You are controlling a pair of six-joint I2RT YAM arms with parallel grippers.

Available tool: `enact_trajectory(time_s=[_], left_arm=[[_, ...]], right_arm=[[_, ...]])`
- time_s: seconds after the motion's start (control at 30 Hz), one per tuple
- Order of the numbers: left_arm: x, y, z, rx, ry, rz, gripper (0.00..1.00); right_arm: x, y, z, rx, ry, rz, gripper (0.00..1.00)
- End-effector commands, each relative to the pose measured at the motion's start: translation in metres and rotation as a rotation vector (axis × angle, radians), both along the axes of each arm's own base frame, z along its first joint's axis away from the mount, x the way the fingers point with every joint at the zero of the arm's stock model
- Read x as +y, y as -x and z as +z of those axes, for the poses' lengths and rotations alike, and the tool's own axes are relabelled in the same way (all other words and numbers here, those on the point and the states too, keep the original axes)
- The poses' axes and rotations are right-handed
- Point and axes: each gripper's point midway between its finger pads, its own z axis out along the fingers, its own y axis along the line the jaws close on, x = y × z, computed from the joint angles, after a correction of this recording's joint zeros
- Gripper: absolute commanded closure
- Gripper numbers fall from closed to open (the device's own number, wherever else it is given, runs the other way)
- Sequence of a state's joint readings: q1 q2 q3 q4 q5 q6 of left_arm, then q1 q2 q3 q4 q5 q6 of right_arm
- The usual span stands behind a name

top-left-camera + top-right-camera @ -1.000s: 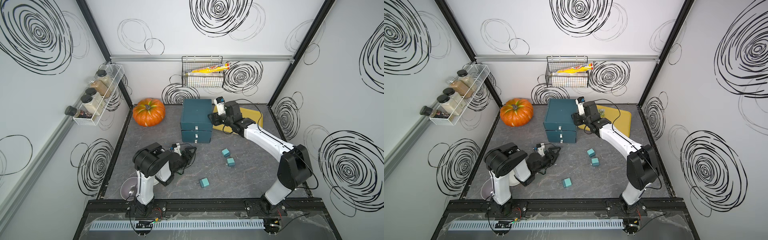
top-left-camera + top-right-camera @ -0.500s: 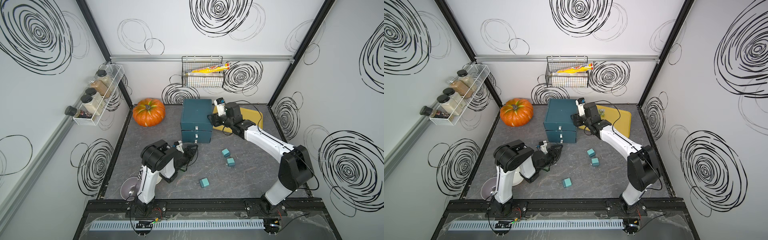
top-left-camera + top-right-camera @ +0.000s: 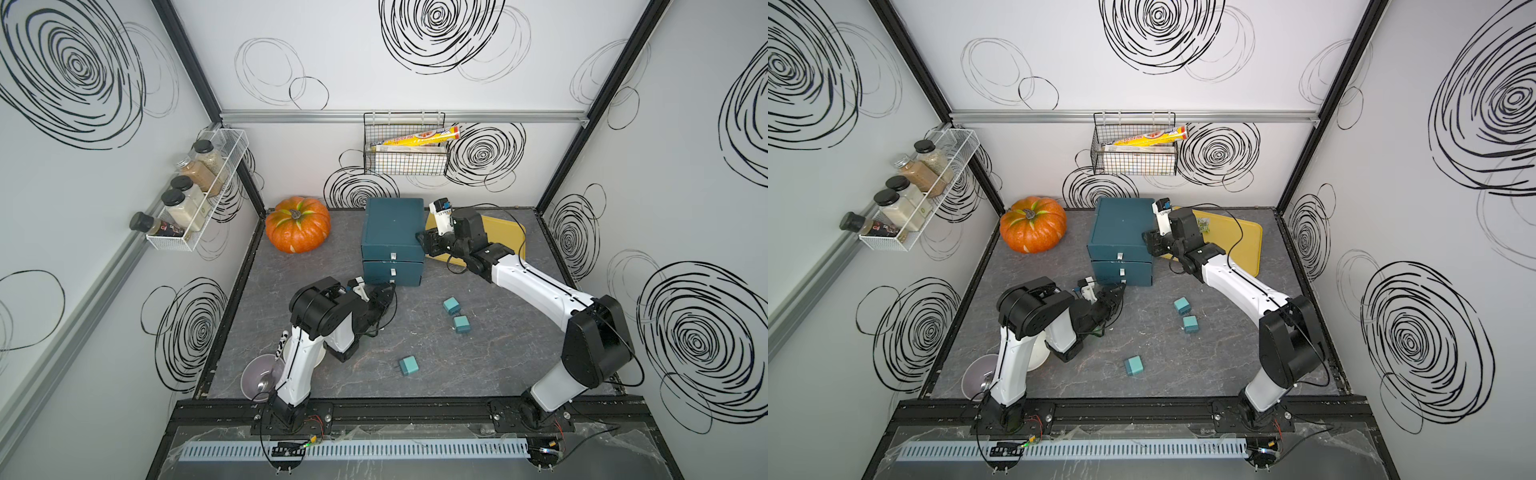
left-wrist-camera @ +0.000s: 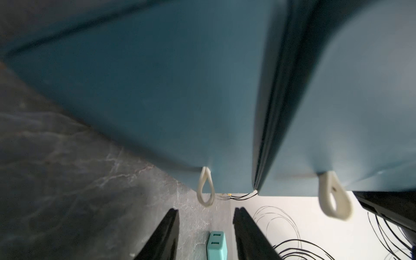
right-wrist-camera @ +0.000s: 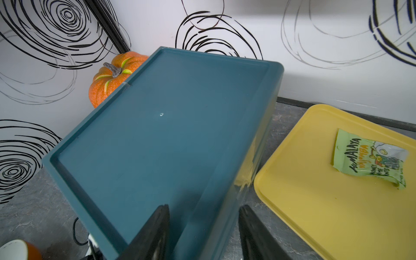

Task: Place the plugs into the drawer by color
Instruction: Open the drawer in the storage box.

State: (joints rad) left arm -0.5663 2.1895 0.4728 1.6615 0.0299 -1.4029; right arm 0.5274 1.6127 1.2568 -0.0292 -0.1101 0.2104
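drawer [image 3: 392, 232] sits at 12 on the tabletop [image 3: 498, 353], back near the rear wall. pumpkin [image 3: 298, 224] at 10, yellow tray [image 3: 513, 237] at 2, bowl [image 3: 257, 376] at 8 by the front-left edge.

Plugs, all teal and loose on the tabletop: rear plug [image 3: 451, 305] and middle plug [image 3: 461, 323] close together at 3 near centre, front plug [image 3: 409, 365] alone at 6. All are well apart from both grippers.

left gripper [image 3: 384, 291]: both top views only show it low at the drawer's 6 o'clock face, with the tips hidden under the wrist. The left wrist cam resolves it:
- fingers [image 4: 166, 234] are spread with nothing between them.
- bottom pull tab [image 4: 205, 186] is just ahead of the tips, not pinched.
- next pull tab [image 4: 334, 195] is off to the side.
- It also catches a teal plug [image 4: 216, 245] beyond the tips. Can't tell which of the three.

right gripper [image 5: 202, 206]: the fingers straddle the drawer's 3 o'clock top edge, one over the recessed top and one outside the side wall. They are apart, but I can't tell whether they press the wall. snack packet [image 5: 369, 157] on the tray is readable only in this view.

Room:
- Narrow strip of tabletop between drawer and tray, with the outer right finger over it.
- Widest open floor is 4 to 6, around the front plug.
- Left elbow is folded over 8, next to the bowl.
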Motion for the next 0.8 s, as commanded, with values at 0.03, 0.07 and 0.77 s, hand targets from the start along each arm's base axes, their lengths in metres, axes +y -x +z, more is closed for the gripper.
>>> enact_trajectory(time_s=[0.03,0.07,0.77], left_arm=[[0.006,-0.011,0.019,-0.134,0.066,0.022,0.59],[0.003,-0.012,0.018,-0.133,0.06,0.013,0.6],[-0.008,0.033,0.02,-0.09,-0.005,-0.074,1.0]], right_arm=[[-0.012,0.008,-0.02,0.049,0.047,-0.019,0.46],[-0.011,0.007,-0.021,0.053,0.049,-0.019,0.46],[-0.008,0.004,-0.044,0.105,0.068,-0.018,0.47]])
